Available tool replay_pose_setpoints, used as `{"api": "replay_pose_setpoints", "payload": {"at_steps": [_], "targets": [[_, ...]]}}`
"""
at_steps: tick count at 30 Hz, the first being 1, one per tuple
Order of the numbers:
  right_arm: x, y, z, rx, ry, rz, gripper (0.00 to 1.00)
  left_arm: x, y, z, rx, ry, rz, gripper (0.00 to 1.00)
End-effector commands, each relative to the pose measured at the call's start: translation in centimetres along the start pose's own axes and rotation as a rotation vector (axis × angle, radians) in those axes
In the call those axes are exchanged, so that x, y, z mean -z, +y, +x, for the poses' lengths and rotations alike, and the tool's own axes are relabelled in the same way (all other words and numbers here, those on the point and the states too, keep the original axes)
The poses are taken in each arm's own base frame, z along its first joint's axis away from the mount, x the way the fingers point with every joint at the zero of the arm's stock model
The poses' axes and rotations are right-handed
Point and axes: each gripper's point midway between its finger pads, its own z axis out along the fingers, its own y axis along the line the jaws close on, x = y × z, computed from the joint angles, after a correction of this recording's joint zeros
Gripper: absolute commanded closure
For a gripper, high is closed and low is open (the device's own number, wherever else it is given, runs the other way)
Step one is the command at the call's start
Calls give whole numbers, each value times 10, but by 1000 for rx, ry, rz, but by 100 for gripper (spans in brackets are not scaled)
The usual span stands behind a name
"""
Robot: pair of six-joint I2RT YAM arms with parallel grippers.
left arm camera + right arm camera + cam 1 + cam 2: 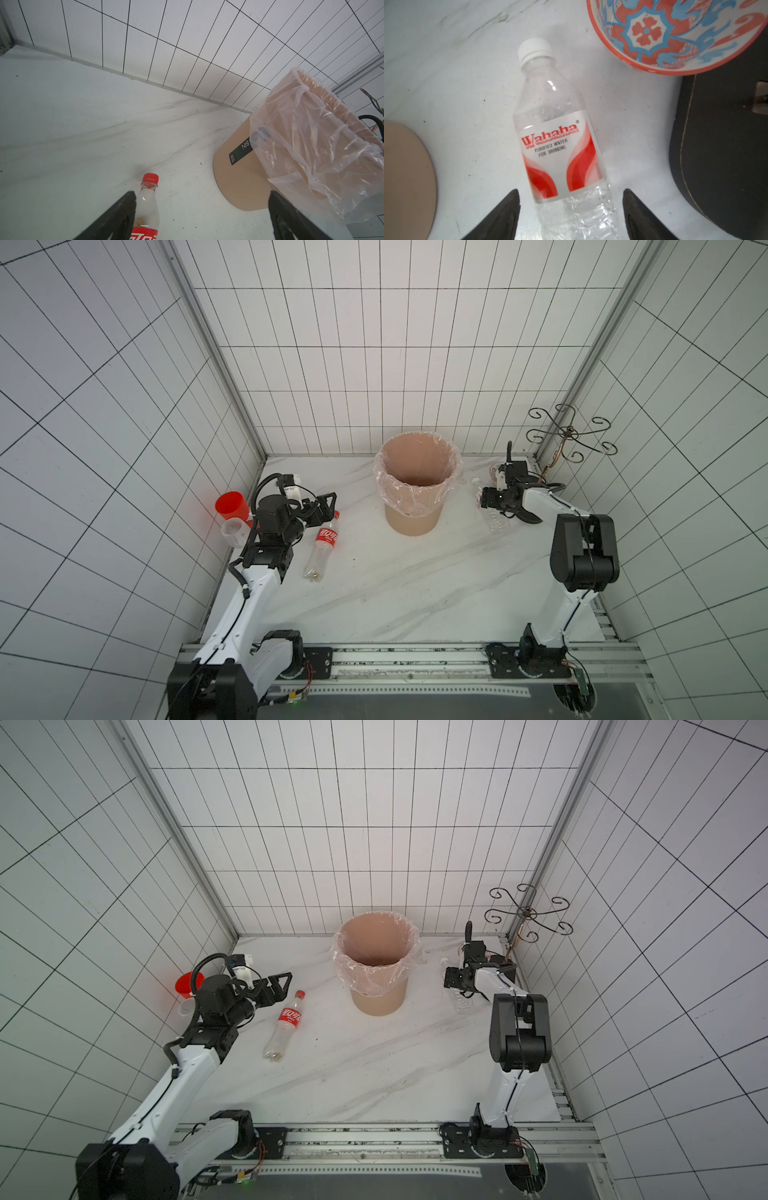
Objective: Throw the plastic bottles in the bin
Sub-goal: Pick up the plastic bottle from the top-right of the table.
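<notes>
A cola bottle (322, 545) with a red cap and red label lies on the marble table at the left. My left gripper (202, 193) hovers wide open over its cap end, the bottle's neck (148, 199) beside one finger and nothing gripped. At the right lies a clear water bottle (560, 135) with a white cap and a white-red label. My right gripper (571, 191) straddles its ribbed lower body, open, with a gap on each side. The tan bin (411, 522) with a clear liner stands at the back centre, between both arms.
A red cup (230, 506) and a clear glass (235, 531) sit by the left wall behind my left arm. A patterned orange-blue bowl (675, 31) and a black base (726, 155) lie close to the water bottle. A scrolled metal stand (569, 433) fills the back right corner.
</notes>
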Motion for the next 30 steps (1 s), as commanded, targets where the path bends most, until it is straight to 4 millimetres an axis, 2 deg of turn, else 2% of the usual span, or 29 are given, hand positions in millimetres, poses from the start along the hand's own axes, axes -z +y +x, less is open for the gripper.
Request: {"api": "replay_pose_setpoints", "payload": {"at_steps": [1,8,13,15,16,19,22,28,30], "targets": [[-14,3,19,3,46,-3,23,1,-5,1,-16,-5,24,3],[-25,-1,24,-4,51,11,26,1,-6,1,-16,-1,32,3],[-23,-1,26,-8,47,15,40,0,-6,1,-16,0,31,3],[-13,0,19,-8,25,8,50,-1,-6,1,-12,3,34,3],[-5,3,15,-6,9,0,52,-1,-6,1,-14,4,35,3],[36,16,-6,10,-86,-17,50,-2,-6,1,-13,3,37,4],[89,28,-32,31,-215,-26,47,-2,-7,0,-14,0,42,4],[209,49,-58,58,-470,-52,44,-1,-9,-2,-16,-6,50,4],[257,58,-69,72,-589,-97,43,-1,-11,-3,-15,-8,56,4]]}}
